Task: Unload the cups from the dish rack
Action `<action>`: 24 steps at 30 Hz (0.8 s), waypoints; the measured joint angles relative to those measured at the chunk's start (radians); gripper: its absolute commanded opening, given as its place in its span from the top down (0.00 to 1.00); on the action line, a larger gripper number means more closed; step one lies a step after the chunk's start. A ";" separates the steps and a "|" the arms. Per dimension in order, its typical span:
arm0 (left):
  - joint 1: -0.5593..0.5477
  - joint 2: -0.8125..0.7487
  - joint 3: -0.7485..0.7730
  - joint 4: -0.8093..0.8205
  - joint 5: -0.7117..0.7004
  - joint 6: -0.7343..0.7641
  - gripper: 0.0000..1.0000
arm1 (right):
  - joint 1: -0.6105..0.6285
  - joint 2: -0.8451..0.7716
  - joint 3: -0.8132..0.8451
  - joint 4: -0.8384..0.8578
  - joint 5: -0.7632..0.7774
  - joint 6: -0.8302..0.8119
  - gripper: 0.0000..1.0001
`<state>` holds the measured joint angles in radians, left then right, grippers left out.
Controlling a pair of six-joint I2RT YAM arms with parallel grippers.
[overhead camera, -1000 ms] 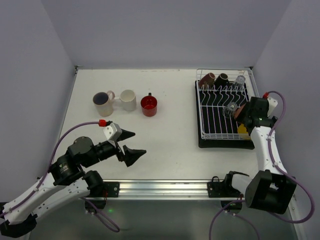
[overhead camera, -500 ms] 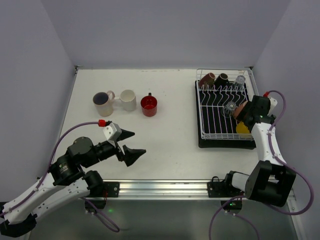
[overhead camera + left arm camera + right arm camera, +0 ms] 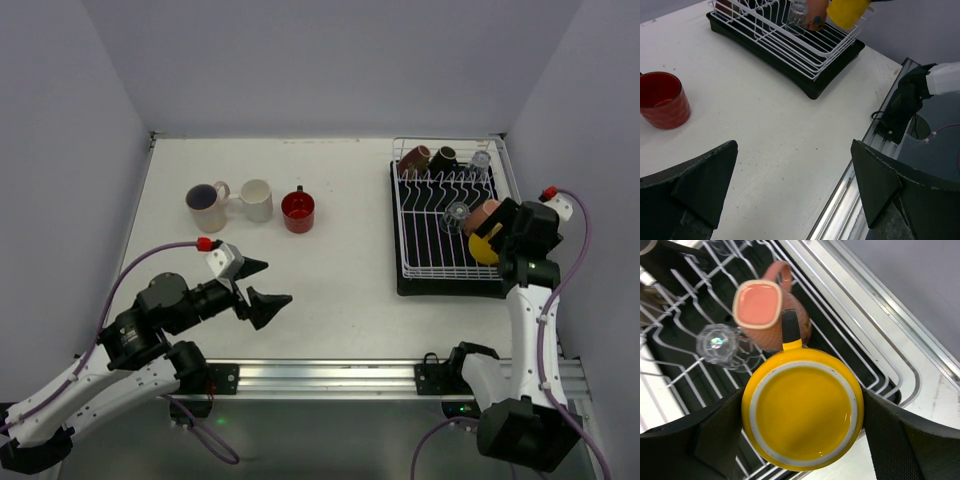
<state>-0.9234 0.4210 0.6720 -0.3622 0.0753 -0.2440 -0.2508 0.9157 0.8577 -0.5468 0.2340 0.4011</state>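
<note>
Right wrist view: right gripper (image 3: 802,432) clasps the yellow ceramic mug (image 3: 802,407) above the near right corner of the white wire dish rack (image 3: 399,220); left gripper (image 3: 793,146) gapes wide.

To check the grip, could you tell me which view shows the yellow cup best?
The right wrist view: the yellow cup fills the frame, held in the right hand. The top view shows a small patch of it; the left wrist view crops it at the top edge.
</note>
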 measured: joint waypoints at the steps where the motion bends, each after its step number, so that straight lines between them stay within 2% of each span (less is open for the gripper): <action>1: 0.000 0.002 0.000 0.001 -0.002 0.000 0.00 | 0.000 -0.020 0.000 0.000 -0.017 0.005 0.59; 9: 0.000 0.102 0.003 0.026 0.003 -0.044 0.03 | 0.002 -0.108 0.000 0.001 -0.153 0.055 0.60; 15: 0.000 0.226 0.003 0.186 0.063 -0.165 0.06 | 0.002 -0.183 -0.037 0.049 -0.286 0.111 0.61; 20: -0.001 0.450 0.016 0.420 0.126 -0.267 0.09 | 0.002 -0.222 -0.103 0.114 -0.412 0.178 0.61; 24: -0.002 0.655 0.056 0.544 0.161 -0.330 0.10 | 0.002 -0.262 -0.156 0.188 -0.542 0.254 0.61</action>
<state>-0.9253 1.0760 0.7280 0.1822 0.2367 -0.5735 -0.2489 0.6537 0.7017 -0.3588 -0.3080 0.6548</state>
